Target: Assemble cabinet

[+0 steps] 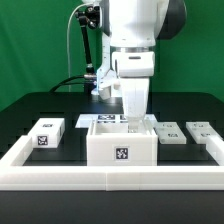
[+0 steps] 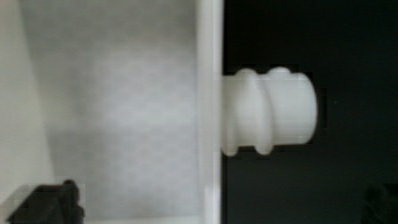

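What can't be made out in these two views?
1. Exterior view: the gripper fingertips are hidden by the cabinet box, one inside and one outside its wall; open or shut unknown.
2. Wrist view: only two dark fingertips show, cut off by the frame edge.
3. Wrist view: the ribbed white knob is blurred; attachment unclear.

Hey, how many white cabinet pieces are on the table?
5: small block left, big box centre, flat piece behind it, two flat pieces right, in the exterior view. The arm may hide others.
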